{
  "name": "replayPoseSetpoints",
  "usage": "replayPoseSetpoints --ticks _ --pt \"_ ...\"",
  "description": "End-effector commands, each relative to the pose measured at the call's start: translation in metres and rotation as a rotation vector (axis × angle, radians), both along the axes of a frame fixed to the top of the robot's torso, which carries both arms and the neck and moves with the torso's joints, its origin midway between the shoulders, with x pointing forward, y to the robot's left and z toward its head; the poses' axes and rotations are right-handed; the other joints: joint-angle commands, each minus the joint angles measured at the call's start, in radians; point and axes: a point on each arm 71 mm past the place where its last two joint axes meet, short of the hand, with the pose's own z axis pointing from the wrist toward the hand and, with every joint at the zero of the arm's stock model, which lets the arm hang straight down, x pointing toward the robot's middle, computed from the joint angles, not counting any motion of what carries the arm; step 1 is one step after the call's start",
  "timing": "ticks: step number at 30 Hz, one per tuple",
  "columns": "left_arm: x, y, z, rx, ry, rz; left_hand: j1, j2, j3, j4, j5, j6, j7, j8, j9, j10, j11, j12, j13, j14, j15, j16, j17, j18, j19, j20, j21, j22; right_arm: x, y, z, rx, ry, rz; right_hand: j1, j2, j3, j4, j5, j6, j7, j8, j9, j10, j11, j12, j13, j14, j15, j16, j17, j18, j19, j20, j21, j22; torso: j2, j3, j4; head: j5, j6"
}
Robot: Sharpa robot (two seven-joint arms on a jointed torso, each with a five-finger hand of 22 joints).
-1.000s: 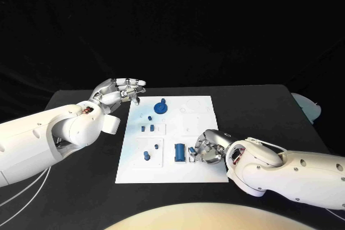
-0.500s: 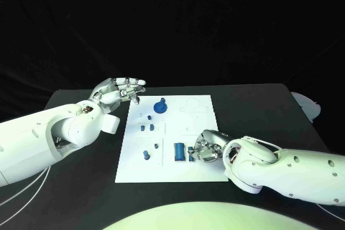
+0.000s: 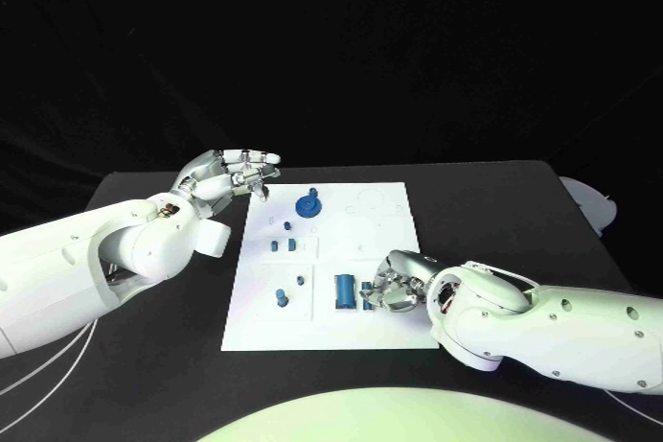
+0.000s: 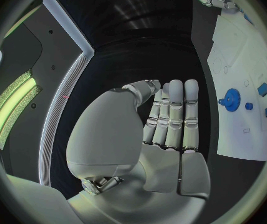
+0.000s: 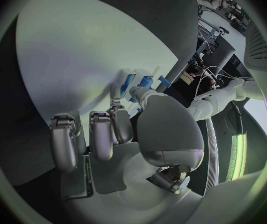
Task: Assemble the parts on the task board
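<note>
The white task board [image 3: 373,233] lies in the middle of the black table. On it are a blue gear [image 3: 309,208] at the far end, small blue parts [image 3: 284,244] in the middle, and a blue cylinder [image 3: 343,290] near the front. My right hand [image 3: 397,283] hovers over the board's near right part, its fingers curled down beside the cylinder. Thumb and a finger pinch a small blue part [image 3: 368,292], seen as the small blue part [image 5: 133,93] at the fingertips. My left hand [image 3: 228,176] hovers off the board's far left corner, fingers stretched out, holding nothing. The gear [image 4: 231,99] lies to the right of that hand.
A pale round object [image 3: 588,204] sits at the table's right edge. Bare black table [image 3: 166,356] runs along the board's left side under my left arm, and more lies to the far right of the board.
My right hand has crept a little leftward over the board toward the blue cylinder. The left hand has stayed where it was.
</note>
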Motion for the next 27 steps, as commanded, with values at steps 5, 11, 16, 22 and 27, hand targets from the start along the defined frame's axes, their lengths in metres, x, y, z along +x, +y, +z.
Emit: replayPoseSetpoints --ticks 5,11,16,22,27 --pt "-0.001 -0.001 0.001 -0.012 -0.001 -0.013 -0.004 0.003 0.000 0.000 0.005 -0.002 0.004 -0.004 -0.001 -0.006 -0.001 0.004 0.002 -0.004 0.001 -0.004 -0.002 0.007 -0.007 -0.002 0.000 0.001 -0.004 -0.001 0.007 0.023 -0.067 0.025 -0.002 -0.002 -0.009 -0.004 -0.010 -0.003 0.000 -0.004 0.001 0.004 -0.002 -0.007 0.105 0.081 0.002 0.004 0.120 -0.007 0.106 -0.005 0.004 0.263 0.000 0.0008 0.0001 0.002 0.005" --pt "0.001 0.001 0.001 -0.010 -0.006 -0.004 -0.012 0.002 -0.002 0.005 0.004 -0.004 0.005 -0.005 -0.001 -0.009 0.000 0.006 0.001 -0.004 0.002 -0.003 -0.003 0.007 -0.008 -0.001 -0.003 0.000 0.003 -0.013 0.024 0.192 -0.157 0.016 0.030 -0.026 -0.020 -0.010 -0.017 -0.043 0.013 -0.027 -0.006 -0.020 0.008 -0.055 0.077 0.077 0.009 -0.004 0.102 -0.007 0.106 -0.001 0.004 0.263 -0.005 -0.0013 -0.0033 0.001 0.014" --pt "0.004 0.002 -0.001 -0.017 -0.006 0.021 -0.032 -0.003 -0.008 0.019 0.003 -0.009 0.004 -0.007 -0.002 -0.016 0.000 0.007 0.000 -0.015 0.005 -0.008 -0.007 0.006 -0.014 0.003 -0.016 -0.007 0.025 -0.027 0.039 0.411 -0.202 -0.008 0.108 -0.036 -0.024 -0.019 -0.074 -0.112 0.049 -0.077 -0.023 -0.106 0.039 -0.208 -0.015 0.051 0.035 -0.052 0.007 0.018 0.058 0.021 -0.107 0.228 -0.015 -0.0044 -0.0085 -0.004 0.034" --pt "0.013 0.005 -0.009 -0.046 0.009 0.094 -0.055 -0.016 -0.013 0.050 -0.002 -0.019 0.006 -0.004 0.002 -0.028 0.009 -0.022 -0.023 -0.107 0.022 -0.144 -0.073 0.002 -0.079 0.022 -0.129 -0.069 0.078 -0.059 0.048 0.666 -0.212 -0.140 0.216 -0.042 -0.010 -0.042 -0.169 -0.168 0.087 -0.117 -0.031 -0.409 0.072 -0.717 -0.353 -0.177 0.069 -0.425 -0.522 0.149 -0.278 0.051 -0.831 -0.039 -0.041 -0.0126 -0.0106 -0.016 0.081" --pt "0.024 0.011 -0.018 -0.078 0.022 0.176 -0.062 -0.029 -0.013 0.096 -0.010 -0.045 0.008 0.010 0.017 0.029 0.028 -0.151 -0.103 -0.118 0.054 -0.442 -0.187 -0.003 -0.150 0.092 -0.397 -0.241 0.117 -0.076 0.047 0.804 -0.212 -0.248 0.272 -0.038 0.045 -0.034 -0.189 -0.193 0.114 -0.142 -0.051 -0.485 0.115 -0.955 -0.605 -0.348 0.109 -0.754 -0.732 0.170 -0.418 0.094 -1.171 -0.261 -0.065 -0.0200 -0.0153 -0.022 0.119"
